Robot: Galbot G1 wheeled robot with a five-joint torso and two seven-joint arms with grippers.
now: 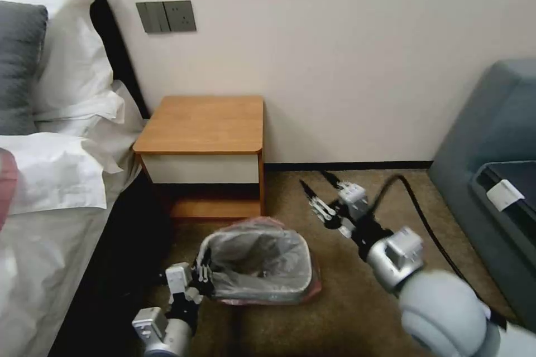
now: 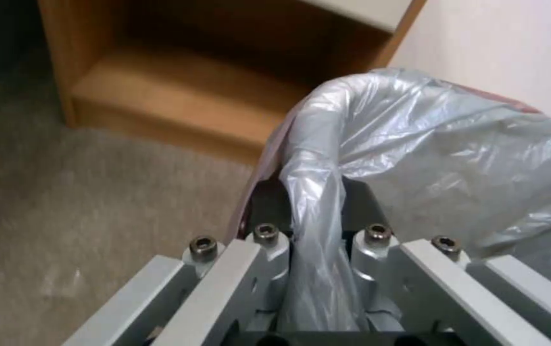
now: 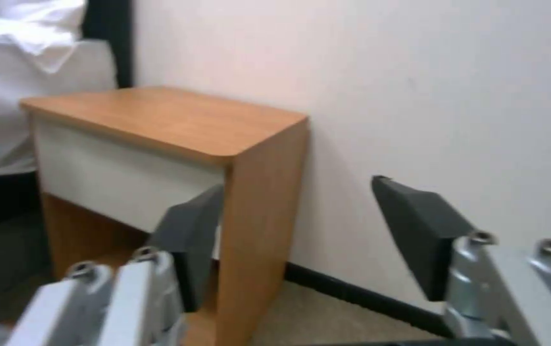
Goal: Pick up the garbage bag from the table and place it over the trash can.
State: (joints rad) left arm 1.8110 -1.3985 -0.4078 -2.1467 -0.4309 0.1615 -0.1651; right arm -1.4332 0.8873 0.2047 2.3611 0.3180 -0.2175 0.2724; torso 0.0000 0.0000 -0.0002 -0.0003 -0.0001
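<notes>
On the carpet in front of the table (image 1: 204, 122), the trash can (image 1: 259, 289) stands with the garbage bag (image 1: 258, 259) draped over its rim, grey plastic lining the inside and a pink-red edge showing around the outside. Left first: the left gripper (image 1: 202, 273) is down at the can's left rim, fingers pinching a fold of the bag, and the left wrist view shows the plastic bunched between its pads (image 2: 269, 204). Moving across, the bag's mouth gapes wide. Over on the right, the right gripper (image 1: 312, 192) hangs above the carpet, well apart from the can, its fingers (image 3: 189, 240) spread and holding nothing, pointed toward the table's corner.
</notes>
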